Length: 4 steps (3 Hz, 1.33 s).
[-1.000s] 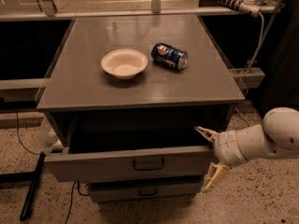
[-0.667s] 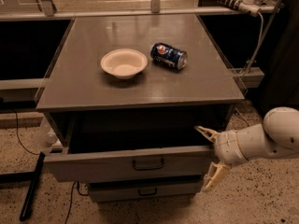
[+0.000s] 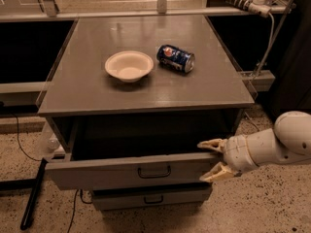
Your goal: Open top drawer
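Speckled floor (image 3: 262, 212) surrounds a grey table (image 3: 209, 86) holding a white bowl (image 3: 129, 66) and a tipped blue can (image 3: 175, 58). Its wide grey top drawer (image 3: 107, 171) stands pulled out. The cream gripper (image 3: 211, 160) sits at its right end, fingers (image 3: 210, 143) spread apart, gripping nothing.

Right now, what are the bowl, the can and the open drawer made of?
Bowl: probably paper or foam, matte cream. Can: metal, glossy blue print, shiny rim. Top drawer: likely painted metal or laminate, flat even grey. The gripper, jaws open, sits at its right end.
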Each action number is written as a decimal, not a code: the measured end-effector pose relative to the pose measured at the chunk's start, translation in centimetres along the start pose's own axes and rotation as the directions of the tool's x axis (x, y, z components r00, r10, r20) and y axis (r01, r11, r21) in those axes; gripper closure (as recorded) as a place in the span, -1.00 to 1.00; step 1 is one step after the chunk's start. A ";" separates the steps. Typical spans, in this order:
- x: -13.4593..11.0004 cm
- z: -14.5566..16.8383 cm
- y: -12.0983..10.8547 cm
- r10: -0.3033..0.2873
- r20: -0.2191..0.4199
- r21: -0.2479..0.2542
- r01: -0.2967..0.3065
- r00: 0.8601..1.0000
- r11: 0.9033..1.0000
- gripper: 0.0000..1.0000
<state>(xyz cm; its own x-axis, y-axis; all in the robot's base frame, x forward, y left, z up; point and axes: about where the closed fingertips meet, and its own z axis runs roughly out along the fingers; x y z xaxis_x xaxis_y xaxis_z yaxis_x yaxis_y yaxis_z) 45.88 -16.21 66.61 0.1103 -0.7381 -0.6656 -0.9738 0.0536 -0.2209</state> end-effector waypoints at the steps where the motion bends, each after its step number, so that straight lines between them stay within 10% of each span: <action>1: -1.7 -1.2 -1.0 -0.076 -0.002 0.001 0.076 0.997 0.997 0.30; 2: -2.6 -3.2 1.5 -0.114 0.012 0.006 0.114 0.993 0.994 0.77; 3: -0.6 -6.0 6.7 -0.006 0.040 0.046 0.004 0.999 0.999 0.73; 4: 0.1 -6.8 7.3 0.019 0.036 0.067 -0.021 0.999 0.998 0.27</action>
<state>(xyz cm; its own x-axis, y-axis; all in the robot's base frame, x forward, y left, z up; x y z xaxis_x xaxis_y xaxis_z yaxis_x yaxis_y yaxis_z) 37.46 -20.47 69.79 0.0989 -0.7123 -0.6949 -0.9604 0.1145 -0.2539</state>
